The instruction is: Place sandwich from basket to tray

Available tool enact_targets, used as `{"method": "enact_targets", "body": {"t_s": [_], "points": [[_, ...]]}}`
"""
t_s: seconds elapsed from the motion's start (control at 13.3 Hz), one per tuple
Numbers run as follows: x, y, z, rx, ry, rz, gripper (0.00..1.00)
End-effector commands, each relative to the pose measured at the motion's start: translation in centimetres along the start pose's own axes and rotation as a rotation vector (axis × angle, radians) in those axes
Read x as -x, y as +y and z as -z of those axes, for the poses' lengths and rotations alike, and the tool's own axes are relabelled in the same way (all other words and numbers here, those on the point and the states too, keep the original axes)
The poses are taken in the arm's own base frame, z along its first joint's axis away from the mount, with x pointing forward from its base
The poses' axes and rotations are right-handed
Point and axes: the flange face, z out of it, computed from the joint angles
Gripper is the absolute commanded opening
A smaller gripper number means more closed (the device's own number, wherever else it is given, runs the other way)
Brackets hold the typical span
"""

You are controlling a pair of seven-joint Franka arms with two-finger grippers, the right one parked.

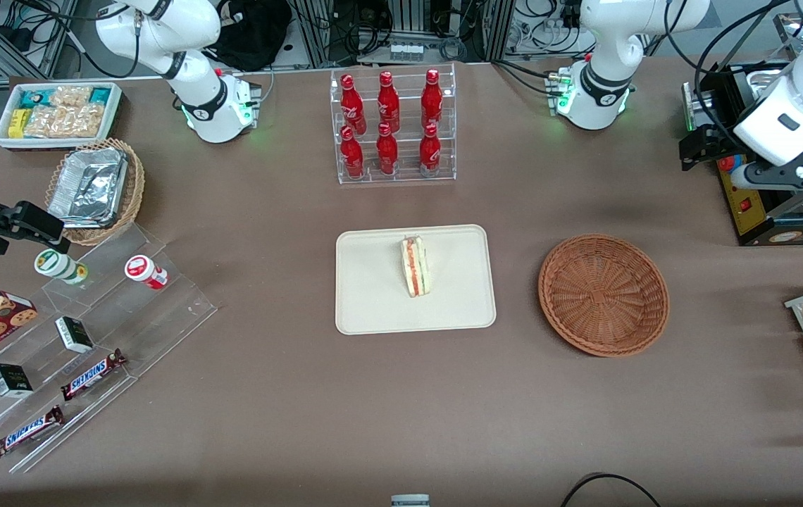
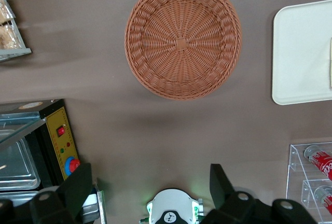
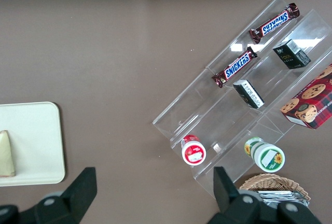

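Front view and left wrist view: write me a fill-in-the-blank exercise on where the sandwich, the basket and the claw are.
1. The sandwich lies on the ____.
2. The reddish-brown wicker basket holds ____.
3. The left arm's claw hangs with its fingers ____, above the table near the toaster oven, gripping nothing.
4. The rack farther from the front camera than the tray holds ____ red cola bottles.

Missing words: tray; nothing; open; six
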Motion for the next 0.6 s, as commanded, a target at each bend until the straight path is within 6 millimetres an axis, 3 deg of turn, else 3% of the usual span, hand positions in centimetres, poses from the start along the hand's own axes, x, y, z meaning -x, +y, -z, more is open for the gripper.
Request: {"method": "enact_targets", "body": {"t_s": [0.0,0.53], "points": [[-0.1,-1.7,1.0,0.020,0.024,-0.006,1.00],[0.1,-3.9,1.8,0.052,0.042,0.016,1.00]]}}
